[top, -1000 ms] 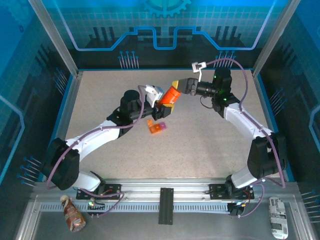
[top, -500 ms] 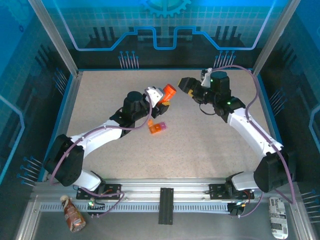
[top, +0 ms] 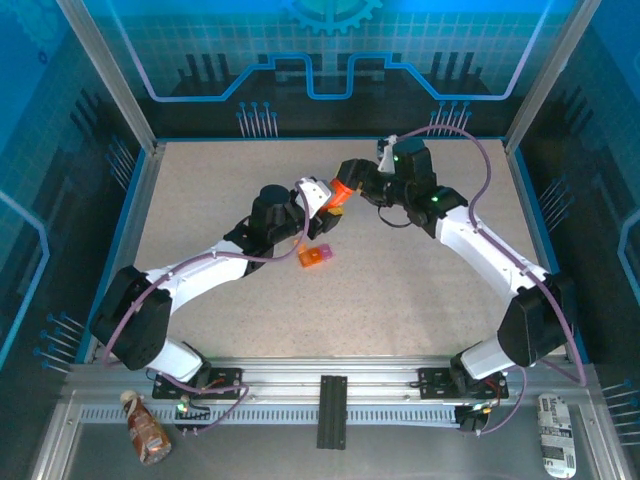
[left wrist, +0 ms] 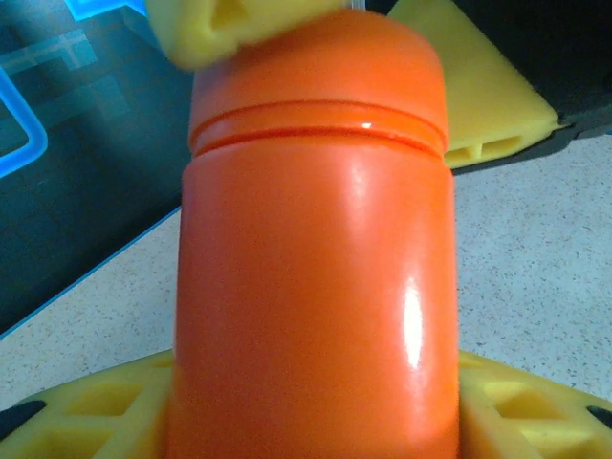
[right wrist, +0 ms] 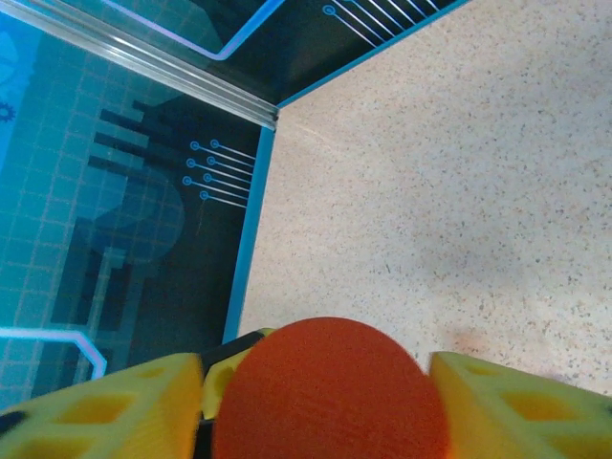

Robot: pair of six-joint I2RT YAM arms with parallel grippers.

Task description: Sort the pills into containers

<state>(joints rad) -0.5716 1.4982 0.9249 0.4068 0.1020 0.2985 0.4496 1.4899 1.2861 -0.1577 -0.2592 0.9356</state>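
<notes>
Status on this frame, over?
Left gripper shut on orange bottle. Right gripper straddles its cap, grip unconfirmed. Pill box on table, apart from both. No obstruction seen.

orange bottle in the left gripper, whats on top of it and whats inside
The orange cap sits on top of the orange bottle, with the right gripper fingers flanking it. Contents are hidden: cap on, wall opaque.

A robotics lab test cell: a speckled table (top: 400,300) enclosed by aluminium posts (top: 105,75) and blue panels (top: 330,45) printed with circuit and gear patterns, with two cabled robot arms (top: 200,278) bolted to a metal rail (top: 330,372) along the near edge.
</notes>
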